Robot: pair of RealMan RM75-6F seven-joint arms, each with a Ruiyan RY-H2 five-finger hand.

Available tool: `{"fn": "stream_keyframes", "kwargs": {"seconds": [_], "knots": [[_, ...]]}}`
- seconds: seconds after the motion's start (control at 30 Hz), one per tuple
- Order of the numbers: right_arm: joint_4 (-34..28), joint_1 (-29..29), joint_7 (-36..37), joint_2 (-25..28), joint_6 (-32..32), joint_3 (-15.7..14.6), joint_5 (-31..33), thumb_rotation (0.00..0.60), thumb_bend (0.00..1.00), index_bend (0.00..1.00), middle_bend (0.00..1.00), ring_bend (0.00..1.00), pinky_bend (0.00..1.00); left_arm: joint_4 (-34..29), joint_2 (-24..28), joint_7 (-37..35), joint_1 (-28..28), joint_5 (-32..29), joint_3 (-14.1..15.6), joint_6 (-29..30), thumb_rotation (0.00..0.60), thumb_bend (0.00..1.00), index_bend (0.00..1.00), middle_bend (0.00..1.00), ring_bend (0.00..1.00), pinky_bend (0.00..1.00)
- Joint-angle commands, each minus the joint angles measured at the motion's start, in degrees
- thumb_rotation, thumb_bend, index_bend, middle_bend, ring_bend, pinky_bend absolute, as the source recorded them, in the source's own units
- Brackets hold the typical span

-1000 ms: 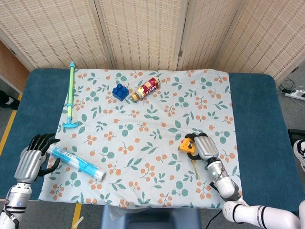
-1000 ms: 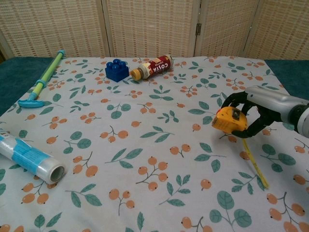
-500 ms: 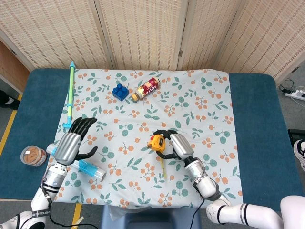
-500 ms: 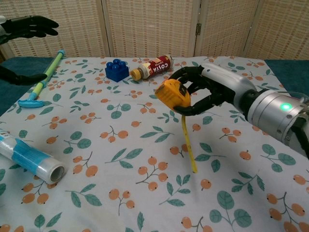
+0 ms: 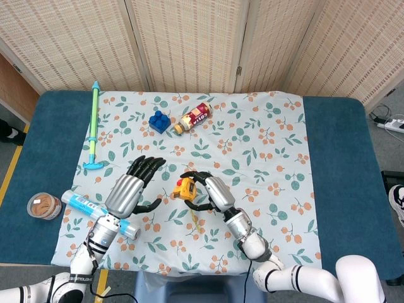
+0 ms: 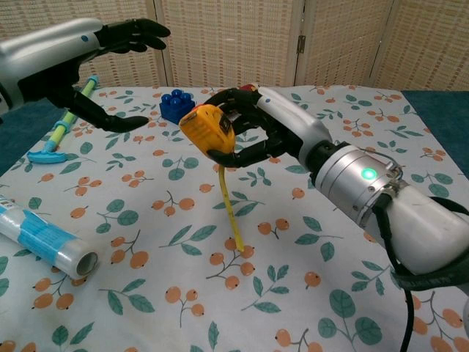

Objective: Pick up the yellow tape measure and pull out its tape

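Observation:
My right hand grips the yellow tape measure, lifted above the flowered cloth near its middle. A short yellow strip of tape hangs from the case, its tip by the cloth. My left hand hovers just left of the tape measure, fingers spread and thumb apart, holding nothing and not touching the tape.
A blue toy brick and a brown bottle lie at the back. A green-blue stick tool lies at the far left. A clear film roll with a blue label is near front left. A round clear jar with brown contents sits off the cloth's left edge.
My right hand carried the tape measure left and higher, toward the centre. My left hand rose from the left edge and moved in right beside it, still holding nothing.

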Motion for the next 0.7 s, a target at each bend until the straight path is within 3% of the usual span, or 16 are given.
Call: {"fn": "stream_keyframes", "kwargs": {"seconds": [0.03,0.7], "knots": [[0.93,0.48,0.47,-0.78,0.19,-0.19,-0.19,0.6,0.41,0.49,0.45,0.39,0.23,-0.39,-0.81,1.05,-0.92,-0.17,0.06,-0.35,0.6,0.32,0.07,0.11,0.09,0.0],[0.61,1.28,-1.04,-1.81,0.74,-0.5,0.5,0.6,0.41,0.49,0.44,0.39,0.23,0.32,-4.95,4.82,-4.76,-4.5,-0.09,-1.26,0.6,0.32,0.08,0.11,0.09,0.0]]}}
